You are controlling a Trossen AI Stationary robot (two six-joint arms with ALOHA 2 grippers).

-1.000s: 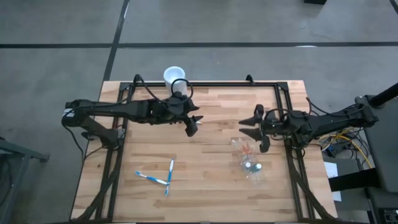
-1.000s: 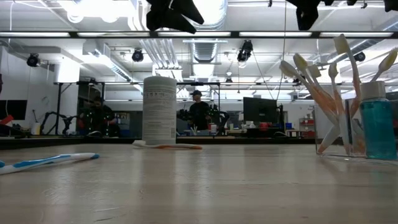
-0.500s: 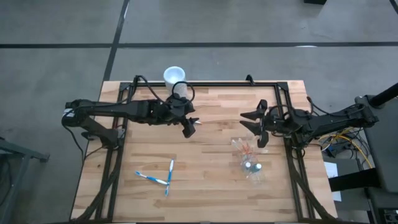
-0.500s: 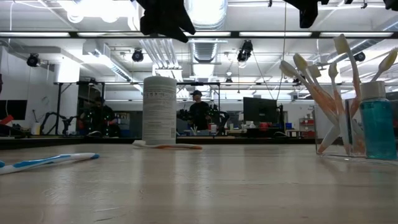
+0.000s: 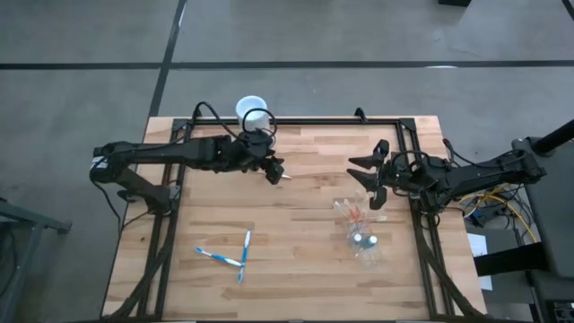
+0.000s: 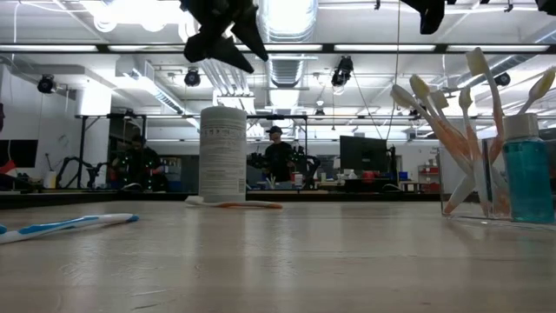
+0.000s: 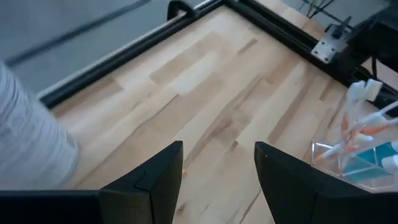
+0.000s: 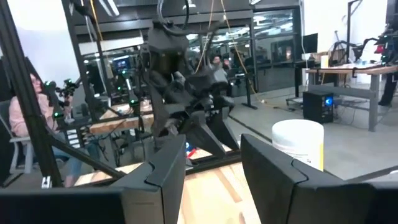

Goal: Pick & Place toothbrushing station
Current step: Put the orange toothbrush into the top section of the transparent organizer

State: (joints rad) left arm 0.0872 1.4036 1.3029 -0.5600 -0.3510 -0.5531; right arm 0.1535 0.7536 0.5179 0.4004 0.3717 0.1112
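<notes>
The toothbrushing station is a clear plastic holder standing on the table's right half, with orange-and-white toothbrushes upright in it beside a blue bottle. Two blue-and-white toothbrushes lie flat near the front left. My left gripper hangs open above the table's middle, near the far edge, with nothing between its fingers. My right gripper hangs open in the air just beyond the station's far side, pointing toward the left arm, and is also empty.
An opaque white cup stands at the far edge behind my left gripper. A thin orange piece lies on the table in front of it. A black frame runs along the table's far edge and sides. Bare wood lies between the loose brushes and the station.
My left gripper has moved slightly toward the far edge and the white cup, rolling about its own axis and tipping lower. My right gripper has stayed in place but turned, its fingers tipping upward. Nothing on the table has moved.
</notes>
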